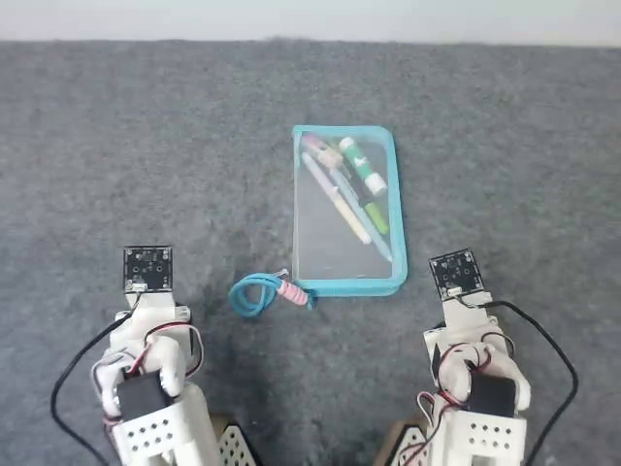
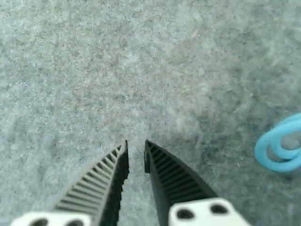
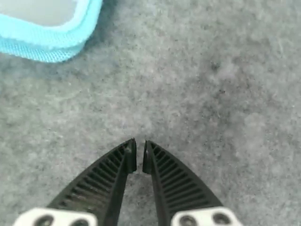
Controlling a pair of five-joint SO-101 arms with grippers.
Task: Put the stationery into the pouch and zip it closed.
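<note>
A clear pouch with a light-blue rim (image 1: pixel 351 285) lies flat in the middle of the grey table. Inside it lie several pens and a green-and-white marker (image 1: pixel 366 175). A pink pull (image 1: pixel 292 292) and a blue strap loop (image 1: pixel 254 294) trail from its near left corner. My left gripper (image 2: pixel 135 143) is shut with nothing in it, low over bare felt, with the strap loop (image 2: pixel 281 150) off to one side. My right gripper (image 3: pixel 139 142) is shut and holds nothing, a short way from the pouch's corner (image 3: pixel 47 28).
The grey felt mat (image 1: pixel 146 146) covers the whole table. The left arm (image 1: pixel 146 340) and the right arm (image 1: pixel 471 349) sit at the near edge, either side of the pouch. A pale wall strip (image 1: pixel 310 19) runs along the far edge.
</note>
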